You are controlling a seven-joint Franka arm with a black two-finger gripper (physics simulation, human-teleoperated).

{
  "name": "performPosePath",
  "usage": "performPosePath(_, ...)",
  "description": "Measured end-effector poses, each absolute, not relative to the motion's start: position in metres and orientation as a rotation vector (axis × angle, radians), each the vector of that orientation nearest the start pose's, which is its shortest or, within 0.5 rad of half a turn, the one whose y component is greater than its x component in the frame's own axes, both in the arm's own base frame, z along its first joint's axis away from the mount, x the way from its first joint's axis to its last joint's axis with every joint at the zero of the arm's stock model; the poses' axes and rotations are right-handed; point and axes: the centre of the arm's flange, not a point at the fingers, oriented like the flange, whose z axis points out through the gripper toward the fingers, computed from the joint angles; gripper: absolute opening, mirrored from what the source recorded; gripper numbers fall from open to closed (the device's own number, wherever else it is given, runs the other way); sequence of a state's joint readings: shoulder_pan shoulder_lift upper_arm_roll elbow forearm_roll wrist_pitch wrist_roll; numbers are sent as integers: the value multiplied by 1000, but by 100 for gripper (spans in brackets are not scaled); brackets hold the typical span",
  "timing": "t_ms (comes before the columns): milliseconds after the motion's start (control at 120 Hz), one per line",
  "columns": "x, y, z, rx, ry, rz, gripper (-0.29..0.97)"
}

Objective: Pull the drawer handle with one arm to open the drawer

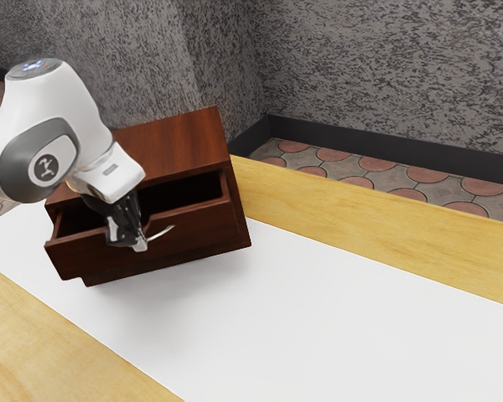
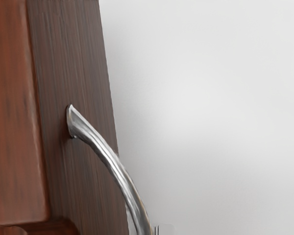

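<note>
Light: bright, even, soft.
Shadow: dark inside the open drawer (image 1: 203, 224).
Glare: pale streak along the metal drawer handle (image 2: 113, 165).

**Inspector:** Has any readable text, number or brand name been recorded?

**Examiner:** None has been recorded as legible. One sign is noted in the exterior view: a white angular emblem, set on the round grey cap (image 1: 46, 165) at a joint of the arm (image 1: 44, 99). It cannot be read as a letter or a figure.

**Inspector:** Is anything noted nearer the gripper (image 1: 132, 241)?

**Examiner:** A small grey mark is seen on the white housing (image 1: 111, 173) just above it. Its content is too small to be made out.

**Inspector:** And the wrist view?

**Examiner:** Nothing legible is entered.
</note>
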State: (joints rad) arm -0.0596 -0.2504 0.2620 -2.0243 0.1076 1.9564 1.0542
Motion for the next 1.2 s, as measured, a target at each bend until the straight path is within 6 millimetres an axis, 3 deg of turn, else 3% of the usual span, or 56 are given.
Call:
performPosePath(217, 453, 70, 578, -2602, 1409, -178, -10)
performPosePath(450, 420, 64, 567, -2590, 1415, -155, -8)
performPosePath(617, 417, 60, 567, -2581, 1416, -148, -6)
performPosePath(717, 418, 53, 571, -2568, 1426, -152, 3)
performPosePath(808, 420, 48, 590, -2550, 1424, -191, 15)
performPosePath(908, 421, 43, 633, -2545, 1407, -251, 27)
performPosePath(942, 429, 49, 641, -2580, 1385, -244, 33)
performPosePath(1017, 483, 51, 666, -2615, 1367, -230, 44)
performPosePath(1058, 503, 50, 669, -2638, 1369, -221, 48)
performPosePath(1125, 518, 48, 666, -2676, 1365, -194, 54)
performPosePath(1200, 521, 52, 670, -2706, 1338, -183, 58)
